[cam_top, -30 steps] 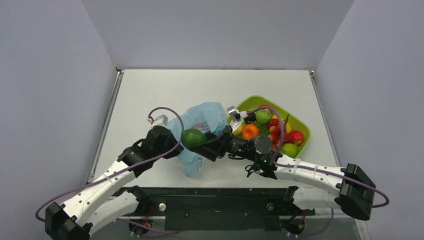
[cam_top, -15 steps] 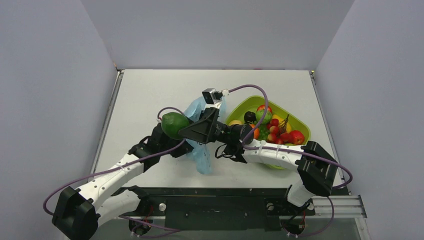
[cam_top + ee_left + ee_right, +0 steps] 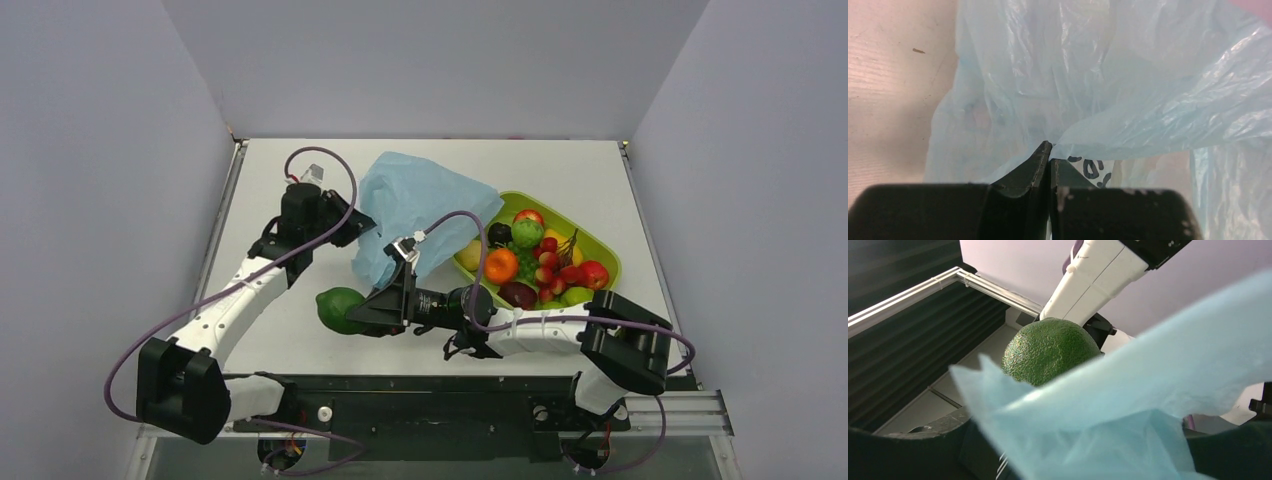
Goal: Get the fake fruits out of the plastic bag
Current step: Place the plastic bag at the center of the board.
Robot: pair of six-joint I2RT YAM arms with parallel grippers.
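Left tool (image 3: 1049,156) pinched shut on thin light-blue plastic bag (image 3: 420,205) above white counter (image 3: 560,165), right tool (image 3: 372,308) clasping dark green oval fake fruit (image 3: 339,308) outside bag, bag film veiling right wrist view, lime-green fruit tray (image 3: 612,262) beside.

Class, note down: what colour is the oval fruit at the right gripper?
The fruit is dark green, clearest in the right wrist view.

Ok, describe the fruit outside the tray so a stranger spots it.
Find the green tray of fruit on the right. Left of it, nearer than the blue bag, is a dark green oval fruit, the only one outside the tray.
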